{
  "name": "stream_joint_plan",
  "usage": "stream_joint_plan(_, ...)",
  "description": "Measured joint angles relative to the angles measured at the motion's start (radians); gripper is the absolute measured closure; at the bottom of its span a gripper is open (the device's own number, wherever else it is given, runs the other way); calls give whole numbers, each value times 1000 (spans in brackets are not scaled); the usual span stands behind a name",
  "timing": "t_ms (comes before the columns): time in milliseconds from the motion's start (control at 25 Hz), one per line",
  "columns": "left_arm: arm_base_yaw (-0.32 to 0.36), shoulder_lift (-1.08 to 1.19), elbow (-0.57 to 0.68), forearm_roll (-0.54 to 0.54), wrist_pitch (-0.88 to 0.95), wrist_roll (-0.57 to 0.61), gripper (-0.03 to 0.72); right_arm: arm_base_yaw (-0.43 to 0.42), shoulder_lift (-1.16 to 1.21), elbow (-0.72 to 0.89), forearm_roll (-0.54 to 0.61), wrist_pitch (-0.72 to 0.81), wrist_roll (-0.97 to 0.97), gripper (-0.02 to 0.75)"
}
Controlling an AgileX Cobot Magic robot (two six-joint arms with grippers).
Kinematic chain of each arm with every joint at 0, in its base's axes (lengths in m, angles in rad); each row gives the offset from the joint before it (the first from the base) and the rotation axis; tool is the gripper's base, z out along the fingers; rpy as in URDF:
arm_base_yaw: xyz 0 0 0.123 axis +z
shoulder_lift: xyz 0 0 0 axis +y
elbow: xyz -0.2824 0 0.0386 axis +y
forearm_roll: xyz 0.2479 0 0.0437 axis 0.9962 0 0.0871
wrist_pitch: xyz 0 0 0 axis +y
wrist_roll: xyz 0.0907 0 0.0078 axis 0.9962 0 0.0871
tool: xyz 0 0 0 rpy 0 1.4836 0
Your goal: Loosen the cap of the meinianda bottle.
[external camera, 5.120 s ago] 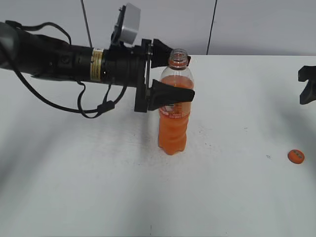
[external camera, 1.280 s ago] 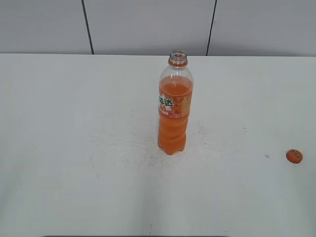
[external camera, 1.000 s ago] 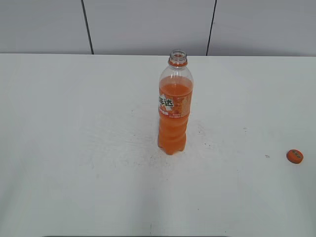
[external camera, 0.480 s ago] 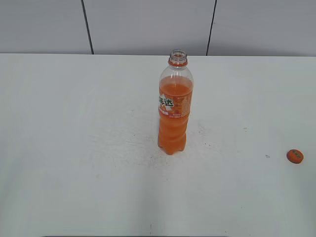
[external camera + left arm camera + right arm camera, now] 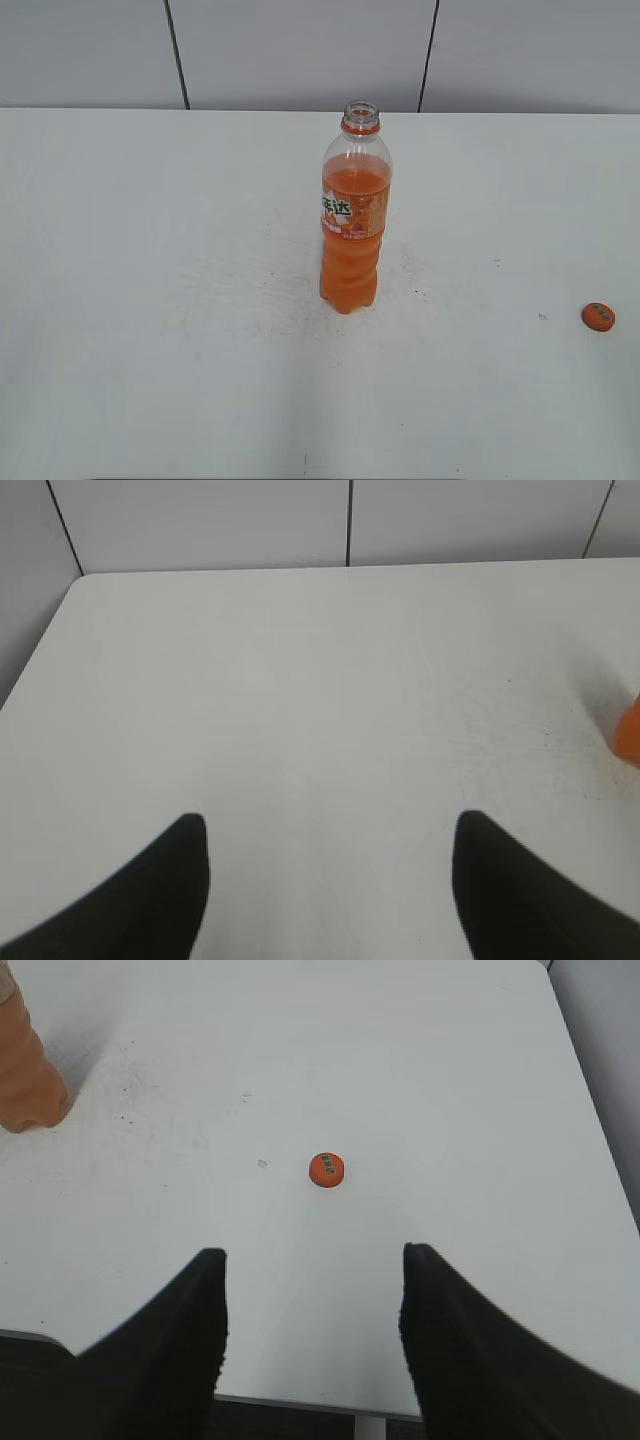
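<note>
The meinianda bottle [image 5: 353, 230] stands upright in the middle of the white table [image 5: 150, 250], its mouth open with no cap on it and the orange neck ring showing. Its base shows at the left edge of the right wrist view [image 5: 25, 1070] and as an orange sliver at the right edge of the left wrist view [image 5: 629, 730]. The small orange cap [image 5: 598, 317] lies flat on the table at the far right, also in the right wrist view [image 5: 327, 1169]. My left gripper [image 5: 330, 830] is open and empty. My right gripper [image 5: 312, 1260] is open and empty, in front of the cap. Neither arm shows in the exterior view.
A grey panelled wall [image 5: 300, 50] runs behind the table. The table's near edge [image 5: 300, 1400] lies under my right gripper, and its right edge [image 5: 590, 1110] is well away from the cap. The table's left corner [image 5: 75, 580] shows in the left wrist view.
Five seconds ago my left gripper was around the bottle's shoulder and the right one at the right edge; both have since left the exterior view. Over the last second nothing has moved.
</note>
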State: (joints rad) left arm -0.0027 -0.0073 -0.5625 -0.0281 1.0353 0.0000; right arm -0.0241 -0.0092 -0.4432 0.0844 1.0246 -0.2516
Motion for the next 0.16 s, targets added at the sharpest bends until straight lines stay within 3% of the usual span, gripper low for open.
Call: stream_joint_plan(160,0,0,0,0,0,0,218,0,0,0,0,0,0,318)
